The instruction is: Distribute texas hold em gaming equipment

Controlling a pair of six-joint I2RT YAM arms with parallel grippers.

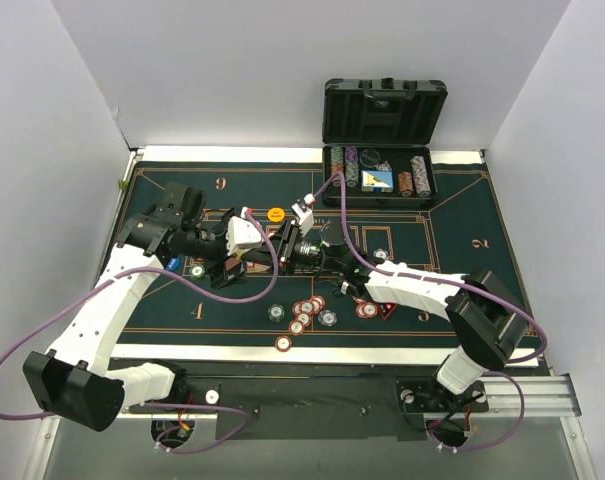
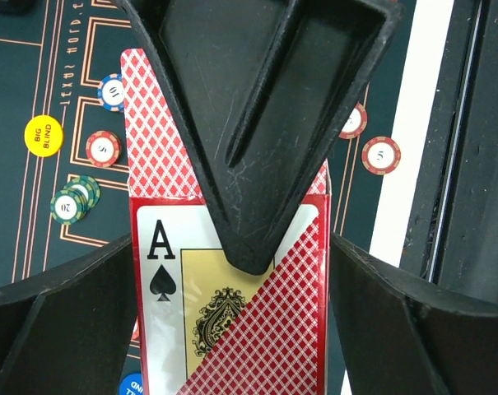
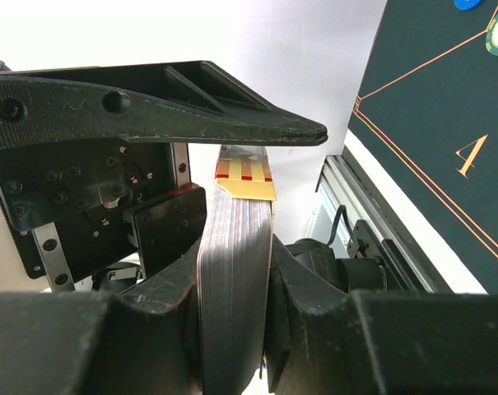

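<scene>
A boxed deck of playing cards (image 2: pixel 257 329), red-checked with an ace of spades on its face, hangs upright above the mat. My right gripper (image 3: pixel 232 263) is shut on the deck (image 3: pixel 236 271), and one of its fingers (image 2: pixel 257 123) crosses the box face. My left gripper (image 2: pixel 232 239) is closed on the box, one jaw on each side of the box and touching it. Both grippers meet over the mat's middle: left gripper (image 1: pixel 267 250), right gripper (image 1: pixel 300 248). Poker chips (image 1: pixel 304 308) lie loose on the mat, and a yellow Big Blind button (image 2: pixel 44 136) lies beside a red chip (image 2: pixel 103 148).
The black case (image 1: pixel 382 110) stands open at the back right with rows of chips (image 1: pixel 352 165) inside. Single chips lie at the near white border (image 1: pixel 284 343) and right of the cluster (image 1: pixel 366 309). Green chips (image 2: pixel 72 202) are stacked on the green mat (image 1: pixel 452 215).
</scene>
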